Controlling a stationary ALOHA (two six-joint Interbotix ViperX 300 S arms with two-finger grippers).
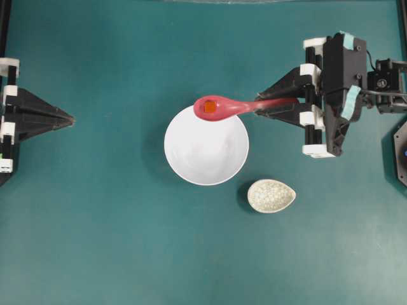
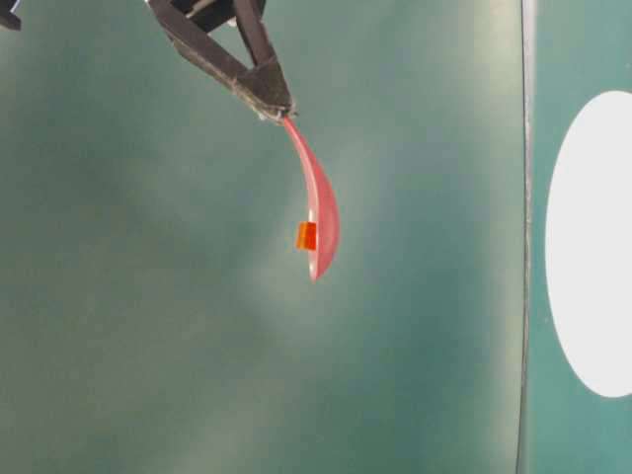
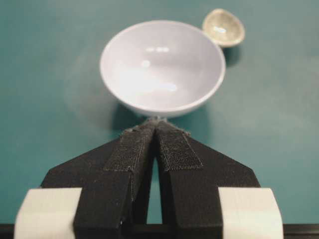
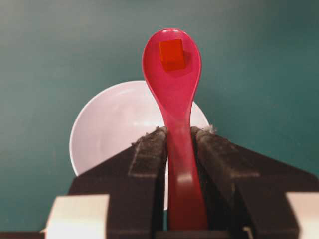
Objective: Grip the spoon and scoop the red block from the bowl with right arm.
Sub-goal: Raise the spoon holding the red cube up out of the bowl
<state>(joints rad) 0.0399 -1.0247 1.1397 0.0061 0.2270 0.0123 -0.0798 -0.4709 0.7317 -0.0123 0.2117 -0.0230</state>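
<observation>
The right gripper (image 1: 287,107) has its two fingers squeezed tight on the handle of the spoon (image 1: 222,107). The handle runs straight between the soft pads (image 4: 148,152), and the round end of the spoon sticks out in front. The spoon is up in the air, not touching the table (image 1: 95,222).

The red block (image 1: 209,108) sits in the round end of the spoon. It is not in the bowl (image 1: 206,149). From above, the spoon's round end hangs over the top edge of the bowl. Seen from the side, the spoon (image 2: 318,212) is well off the bowl (image 2: 591,247), with the block (image 2: 306,235) resting on it.

The bowl is white and stands in the middle of the green table. A small speckled dish (image 1: 271,195) sits near it, a little lower and to the right, not touching it.

The left gripper (image 1: 68,118) waits at the left side, far from the bowl. Its two fingers (image 3: 130,149) are pressed together at the tips with nothing between them. It points at the bowl (image 3: 162,67).
</observation>
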